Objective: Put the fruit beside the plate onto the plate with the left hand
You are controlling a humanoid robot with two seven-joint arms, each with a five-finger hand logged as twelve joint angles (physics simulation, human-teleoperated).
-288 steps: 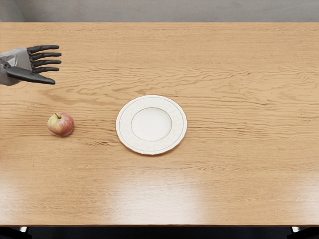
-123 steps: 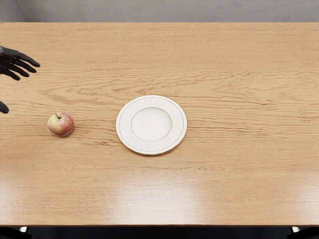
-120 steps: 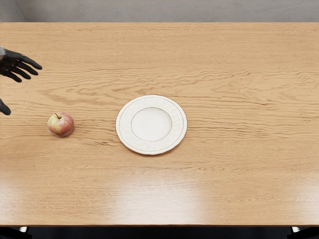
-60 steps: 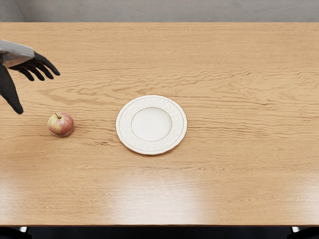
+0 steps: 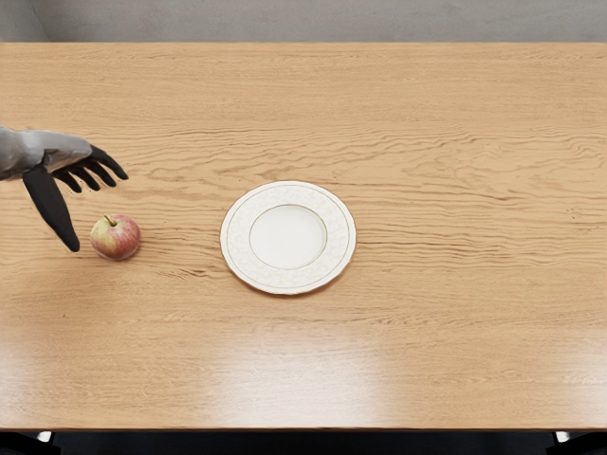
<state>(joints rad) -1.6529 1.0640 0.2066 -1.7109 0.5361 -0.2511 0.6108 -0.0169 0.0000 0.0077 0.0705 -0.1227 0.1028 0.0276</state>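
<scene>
A red and yellow apple (image 5: 116, 237) lies on the wooden table, to the left of a white plate (image 5: 237, 219) that holds nothing. My left hand (image 5: 81, 194) comes in from the left edge and hovers just above and left of the apple. Its fingers (image 5: 95, 171) are spread and its thumb (image 5: 55, 209) points down beside the apple, a small gap apart from it. The hand holds nothing. The right hand does not show.
The wooden table (image 5: 427, 142) fills the view, with its far edge at the top and its near edge at the bottom. Only the apple and plate rest on it.
The left hand has come back in from the left edge, moving right and down toward the apple, with its fingers still spread. Apple and plate have not moved.
</scene>
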